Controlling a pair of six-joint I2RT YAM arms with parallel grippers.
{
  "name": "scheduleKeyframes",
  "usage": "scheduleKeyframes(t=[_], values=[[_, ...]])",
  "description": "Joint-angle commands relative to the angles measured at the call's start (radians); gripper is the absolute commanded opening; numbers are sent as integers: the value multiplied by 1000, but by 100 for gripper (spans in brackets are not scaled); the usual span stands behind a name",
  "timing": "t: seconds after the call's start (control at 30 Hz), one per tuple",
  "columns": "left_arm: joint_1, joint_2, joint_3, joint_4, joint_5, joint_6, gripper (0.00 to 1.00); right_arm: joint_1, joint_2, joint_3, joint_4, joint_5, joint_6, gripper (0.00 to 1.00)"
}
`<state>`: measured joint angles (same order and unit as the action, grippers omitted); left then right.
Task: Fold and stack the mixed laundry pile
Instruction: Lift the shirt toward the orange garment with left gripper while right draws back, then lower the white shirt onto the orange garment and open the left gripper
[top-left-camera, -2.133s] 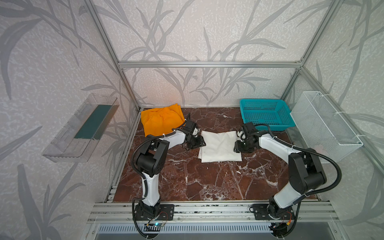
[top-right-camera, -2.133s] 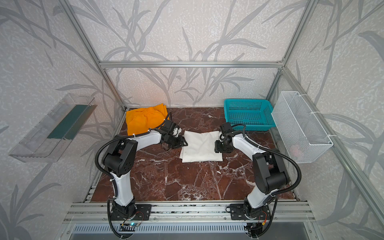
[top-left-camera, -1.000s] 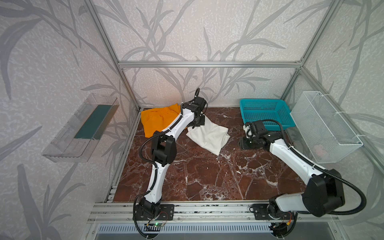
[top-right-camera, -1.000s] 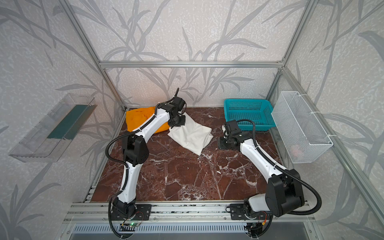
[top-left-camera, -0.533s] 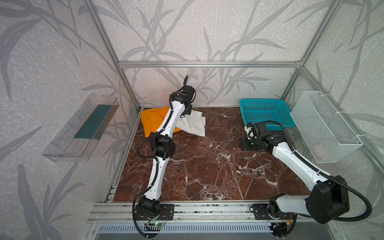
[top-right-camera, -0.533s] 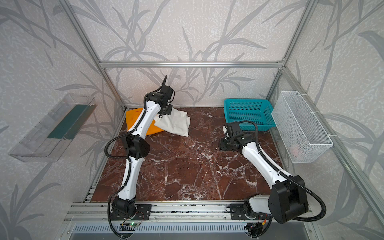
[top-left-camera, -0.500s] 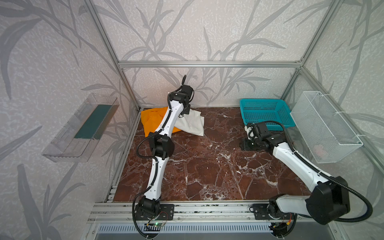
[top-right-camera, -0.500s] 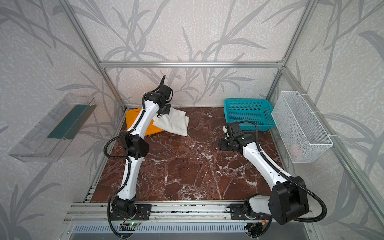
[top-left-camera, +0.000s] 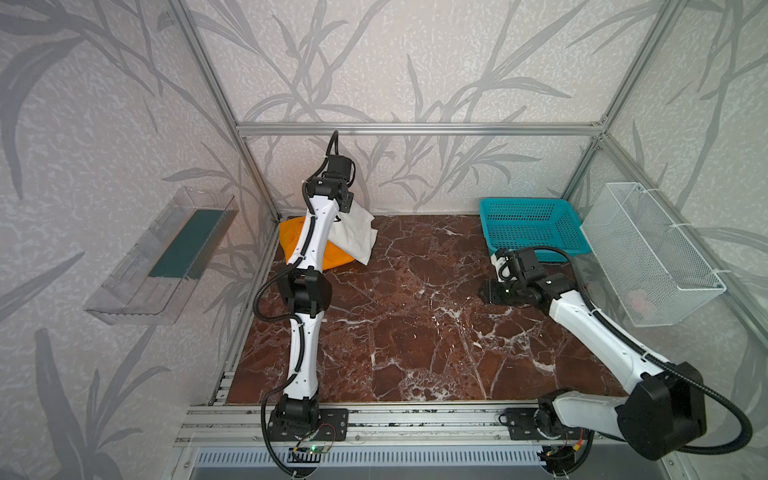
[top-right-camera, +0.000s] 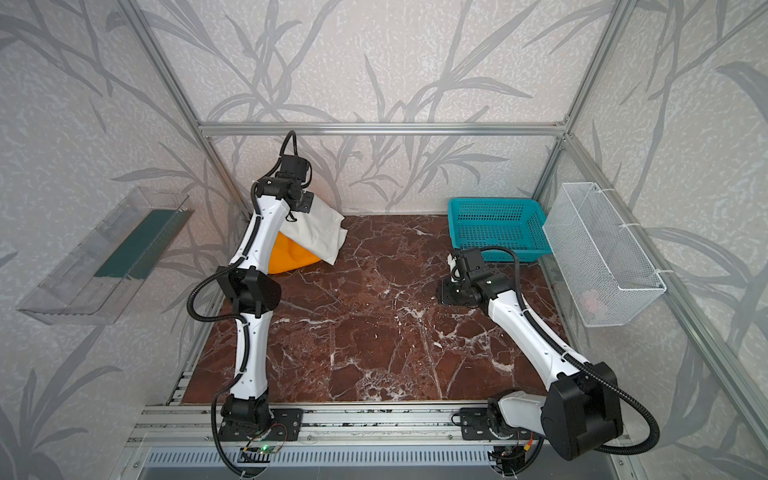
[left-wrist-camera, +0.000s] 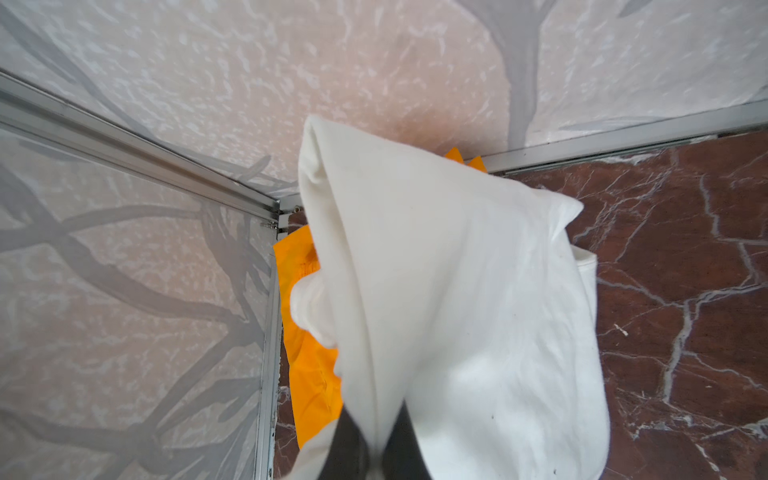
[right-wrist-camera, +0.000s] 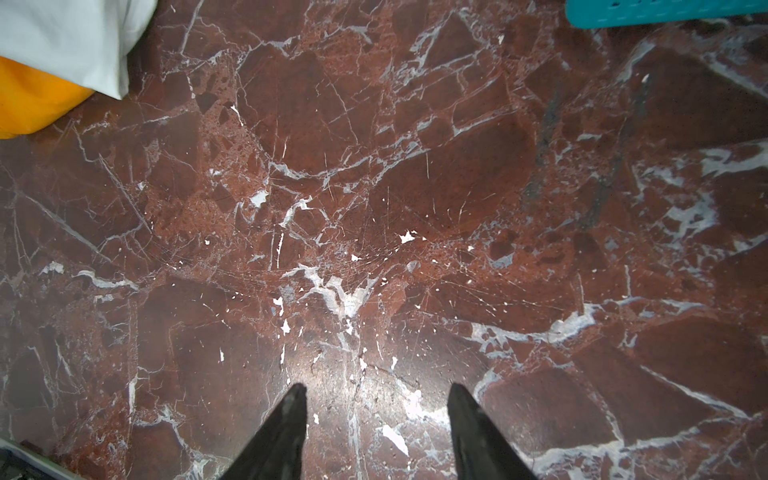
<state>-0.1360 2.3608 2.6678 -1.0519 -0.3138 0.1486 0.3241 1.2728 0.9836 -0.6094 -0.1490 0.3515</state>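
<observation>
**mossy_k:** ok so top views first, where's the laundry at?

**tinbolt:** in both top views it's all in the back left corner; the orange trousers lie folded on the marble table right by the frame post; the white shirt hangs from the left gripper, which is raised above the corner and pinched tight on one edge of it; the shirt drapes down across the trousers and its low corner reaches the marble just beside them

**mossy_k:** and the other arm?

**tinbolt:** right gripper sits low over bare marble on the right side, just in front of the teal basket, well apart from the clothes; can't judge its jaws from up there; a wire basket hangs on the right wall

**mossy_k:** left wrist cam?

**tinbolt:** mostly shirt; the dark fingers meet on a fold of it at the frame edge; orange trousers peek out behind, tucked into the wall corner

**mossy_k:** right wrist?

**tinbolt:** two fingertips spread wide with just marble between them, holding nothing; shirt corner lying over the trousers at one far corner, a sliver of teal basket at the other
</observation>
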Motion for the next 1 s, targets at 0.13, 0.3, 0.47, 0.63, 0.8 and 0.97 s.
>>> scheduleKeyframes(t=[0.13, 0.3, 0.47, 0.63, 0.8, 0.97], values=[[6, -132, 29, 78, 50, 27, 0, 11, 4, -3, 20, -33, 28, 55], [24, -127, 2, 69, 30, 6, 0, 22, 8, -9, 24, -31, 29, 55], [94, -141, -178, 110, 27, -55, 0, 23, 9, -21, 21, -26, 21, 55], [194, -115, -317, 128, 48, -126, 0, 23, 13, -21, 18, -27, 12, 55], [271, -58, -347, 133, 26, -160, 6, 23, 28, -21, 27, -37, 10, 55], [277, -4, -246, 29, -9, -181, 65, 23, 33, -24, 48, -51, 2, 55]])
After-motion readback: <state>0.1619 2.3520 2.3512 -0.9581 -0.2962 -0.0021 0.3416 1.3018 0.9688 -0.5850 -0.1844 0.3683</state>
